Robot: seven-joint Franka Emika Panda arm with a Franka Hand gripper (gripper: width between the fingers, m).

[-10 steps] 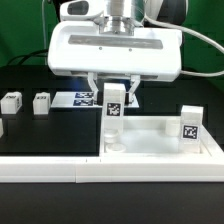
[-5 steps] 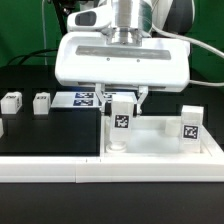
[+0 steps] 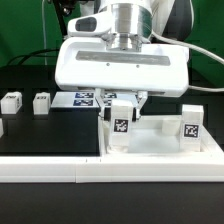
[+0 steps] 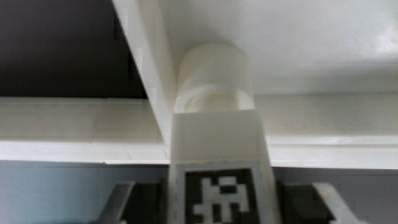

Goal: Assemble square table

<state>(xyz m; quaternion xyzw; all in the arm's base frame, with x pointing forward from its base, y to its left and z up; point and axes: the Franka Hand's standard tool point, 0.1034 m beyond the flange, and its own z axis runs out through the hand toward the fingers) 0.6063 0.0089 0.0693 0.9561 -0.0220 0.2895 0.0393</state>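
Nearest, the rail [image 3: 60,170] fronts the scene; just behind it lies the top [image 3: 165,148], flat. The leg [image 3: 121,128] has dropped over the last second and now stands upright in the top's near corner on the exterior view's left, so seating looks close. The gripper [image 3: 122,104] points down at a slant, jaws narrowly parted, pinching the leg's upper end; farther back a second leg [image 3: 191,123] stands in the top.
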